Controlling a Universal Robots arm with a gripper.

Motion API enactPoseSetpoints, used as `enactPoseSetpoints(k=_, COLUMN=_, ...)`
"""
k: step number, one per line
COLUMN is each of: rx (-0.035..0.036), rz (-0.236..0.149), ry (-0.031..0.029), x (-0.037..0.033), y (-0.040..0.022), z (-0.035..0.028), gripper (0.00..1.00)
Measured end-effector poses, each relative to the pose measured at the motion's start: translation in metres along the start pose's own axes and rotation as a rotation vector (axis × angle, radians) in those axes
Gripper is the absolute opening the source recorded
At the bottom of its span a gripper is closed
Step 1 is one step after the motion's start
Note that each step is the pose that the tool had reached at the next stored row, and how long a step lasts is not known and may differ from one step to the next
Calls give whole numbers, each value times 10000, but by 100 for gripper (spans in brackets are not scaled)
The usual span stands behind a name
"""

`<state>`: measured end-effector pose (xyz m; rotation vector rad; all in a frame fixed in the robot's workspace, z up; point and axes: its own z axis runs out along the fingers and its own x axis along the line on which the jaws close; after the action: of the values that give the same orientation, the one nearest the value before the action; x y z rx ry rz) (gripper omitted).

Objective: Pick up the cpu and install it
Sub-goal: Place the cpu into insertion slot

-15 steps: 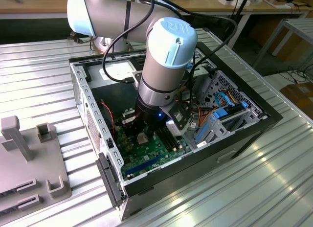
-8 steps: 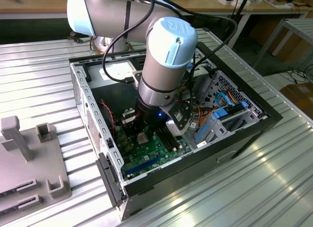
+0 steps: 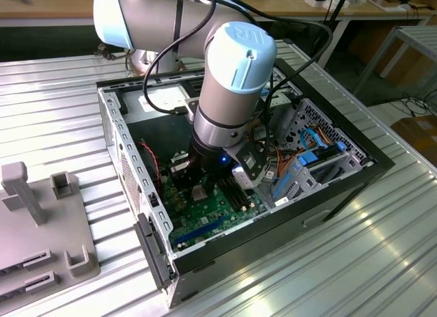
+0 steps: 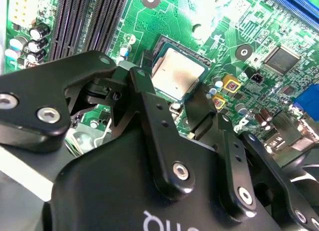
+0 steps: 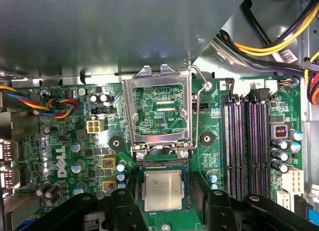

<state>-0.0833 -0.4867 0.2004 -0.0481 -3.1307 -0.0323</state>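
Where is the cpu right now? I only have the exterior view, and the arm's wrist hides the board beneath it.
Observer: In the first wrist view the cpu lies inside the socket frame, silver face up.
Operator: Is the gripper gripping it?
Observer: It doesn't look so. The gripper is open, with its fingers on either side of the socket and a gap to the cpu's edges.
Operator: And the retention hardware?
Observer: The metal load plate is swung open, away from the socket, and the wire lever beside it is unlatched, so nothing covers the cpu.
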Motion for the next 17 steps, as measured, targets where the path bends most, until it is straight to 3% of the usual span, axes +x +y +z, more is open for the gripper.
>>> enactPoseSetpoints(k=3, rx=1, rz=0, ry=-1, x=0, y=-1, z=4, gripper=47)
enactPoseSetpoints(k=17, rx=0, rz=-1, ry=0, x=0, y=-1, z=16, gripper=46)
